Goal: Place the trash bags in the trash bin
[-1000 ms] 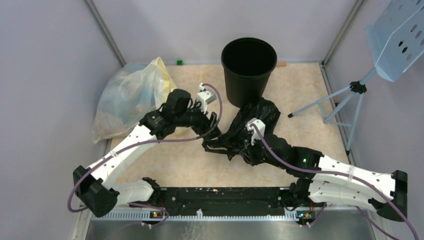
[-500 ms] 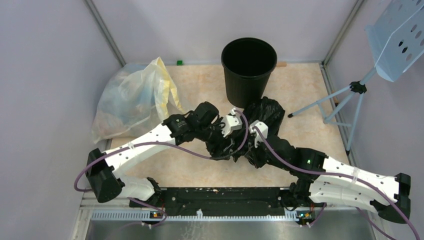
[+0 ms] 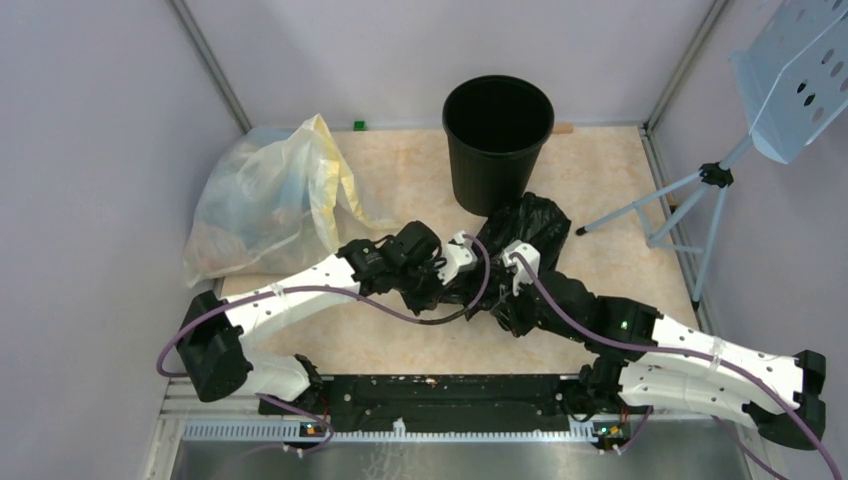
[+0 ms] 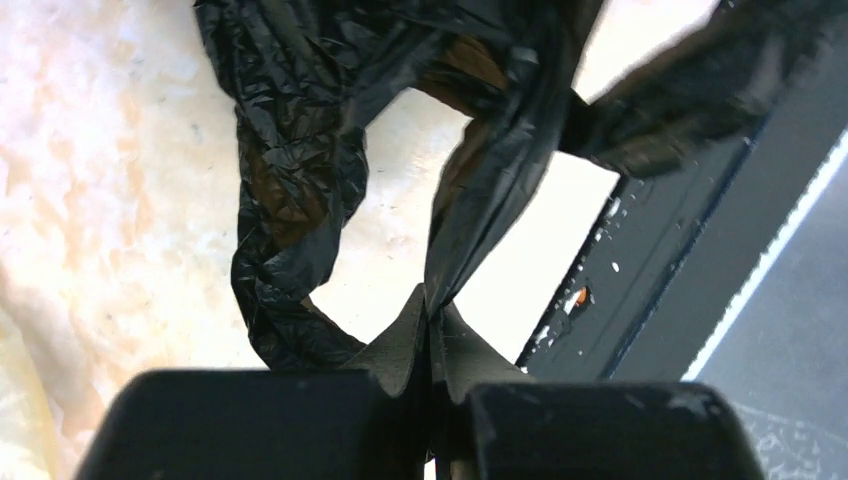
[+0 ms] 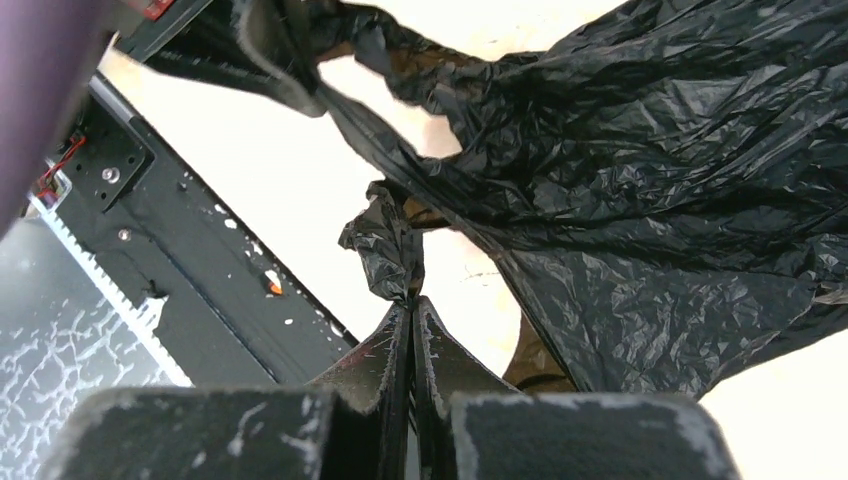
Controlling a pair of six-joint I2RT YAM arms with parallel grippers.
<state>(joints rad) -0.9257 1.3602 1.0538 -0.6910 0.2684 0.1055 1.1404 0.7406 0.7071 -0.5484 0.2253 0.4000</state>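
Left pincer (image 4: 432, 322) clamped on trash bag (image 4: 290, 200) strand; right pincer (image 5: 412, 308) clamped on another fold; trash bin (image 3: 497, 150) upright near counter (image 3: 600, 180) far edge.

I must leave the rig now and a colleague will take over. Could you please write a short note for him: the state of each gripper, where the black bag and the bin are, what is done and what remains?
Left gripper: shut on a twisted strip of the black bag.
Right gripper: shut on another gathered piece of the same bag.
Black bag: crumpled on the table, just in front of the bin, not inside it.
Bin: upright at the far side.
Yellow bag: far left, apart from both grippers.
Done: both grips.
Left: lift the bag over the bin and release.
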